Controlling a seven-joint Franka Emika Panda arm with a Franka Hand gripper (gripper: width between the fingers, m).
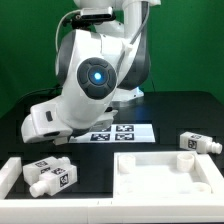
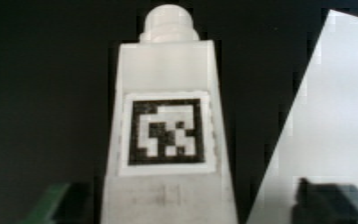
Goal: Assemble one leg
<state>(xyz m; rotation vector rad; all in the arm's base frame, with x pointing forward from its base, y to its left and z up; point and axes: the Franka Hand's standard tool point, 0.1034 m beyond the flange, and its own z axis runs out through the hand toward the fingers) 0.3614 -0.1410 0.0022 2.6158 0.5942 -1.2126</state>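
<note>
A plain green backdrop (image 1: 185, 50) rises behind the far edge of the desk (image 1: 170, 118) and fills the whole background. The desk top is matte black. The light is bright and even. The marker board (image 1: 122, 133) lies flat near the desk's middle.

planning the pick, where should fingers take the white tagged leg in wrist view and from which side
Probably on the stubby white plastic leg, its flat long sides at mid-length, not the narrower peg end. Come along the wrist camera's line of sight: the open fingers stand either side.
</note>
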